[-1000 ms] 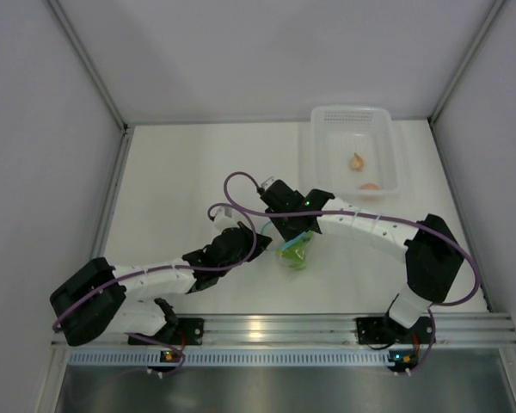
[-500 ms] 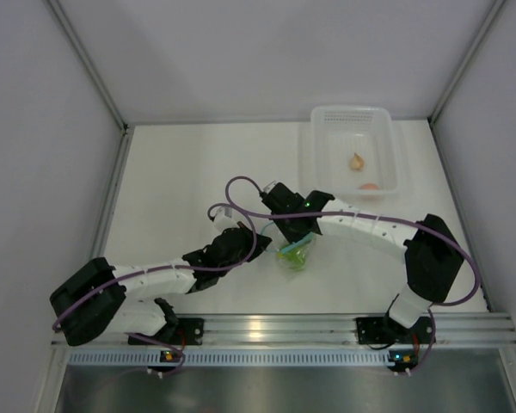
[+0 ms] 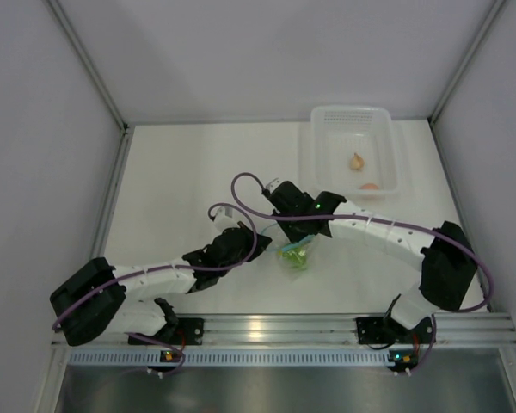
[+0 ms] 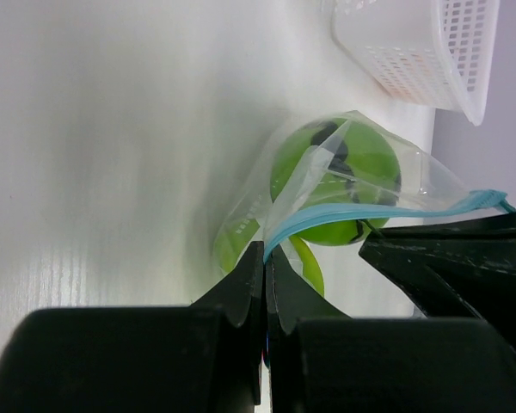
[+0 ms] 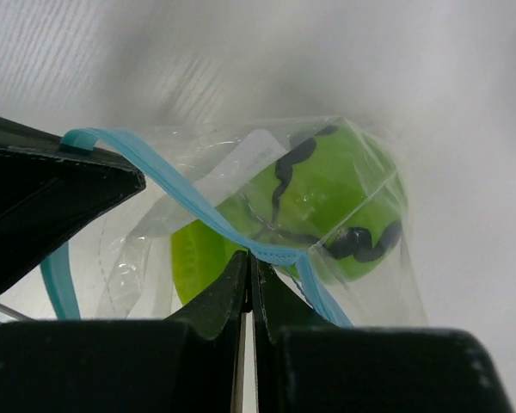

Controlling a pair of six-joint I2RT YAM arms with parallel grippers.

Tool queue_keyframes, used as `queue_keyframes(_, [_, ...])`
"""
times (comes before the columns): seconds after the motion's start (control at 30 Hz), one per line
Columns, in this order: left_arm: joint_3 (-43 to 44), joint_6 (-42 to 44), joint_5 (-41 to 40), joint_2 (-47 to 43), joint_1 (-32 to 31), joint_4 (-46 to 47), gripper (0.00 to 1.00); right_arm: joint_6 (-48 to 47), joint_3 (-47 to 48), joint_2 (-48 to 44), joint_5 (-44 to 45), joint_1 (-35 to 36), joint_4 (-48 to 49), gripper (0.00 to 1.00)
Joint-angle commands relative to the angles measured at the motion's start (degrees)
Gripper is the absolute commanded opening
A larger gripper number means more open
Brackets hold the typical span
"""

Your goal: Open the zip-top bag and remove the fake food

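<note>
The clear zip-top bag lies near the table's middle, between both grippers. Its light blue zip strip runs across the right wrist view and also shows in the left wrist view. Inside are a round green ball with a dark zigzag line and a lime-green oval. My left gripper is shut on one side of the bag's zip edge. My right gripper is shut on the zip strip at the opposite side. The ball also shows in the left wrist view.
A white translucent basket stands at the back right and holds a peach piece and an orange bit. Its corner shows in the left wrist view. White walls close the sides and the back.
My right arm has swung a little to the right and its gripper has moved with the bag's strip. The bag has shifted slightly. The left arm has barely moved.
</note>
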Motion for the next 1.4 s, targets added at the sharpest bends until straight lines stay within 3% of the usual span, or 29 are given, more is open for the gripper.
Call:
queue_keyframes(0.0, [2.12,1.56,-1.05,-0.97,-0.09,0.05,0.00,-1.05,0.23,-4.17,-2.20,0.71,2.28,0.00])
queue_keyframes(0.33, [2.65,3.76,-4.21,-2.37,-1.15,-3.37,0.00,-3.24,-2.14,-10.76,-14.49,0.80,9.12,0.00])
queue_keyframes(0.77, [8.89,8.51,-12.56,-6.24,-7.04,-12.16,0.00,0.36,1.02,-7.77,-7.92,1.59,11.68,0.00])
queue_keyframes(0.97, [10.99,9.65,-13.88,-4.75,-7.83,-13.93,0.00,0.19,-0.21,-9.97,-12.84,1.50,14.84,0.00])
queue_keyframes(1.37, [13.02,7.28,-18.19,-3.52,-8.27,-19.72,0.00,1.24,-1.79,-16.91,-12.83,1.59,14.66,0.00])
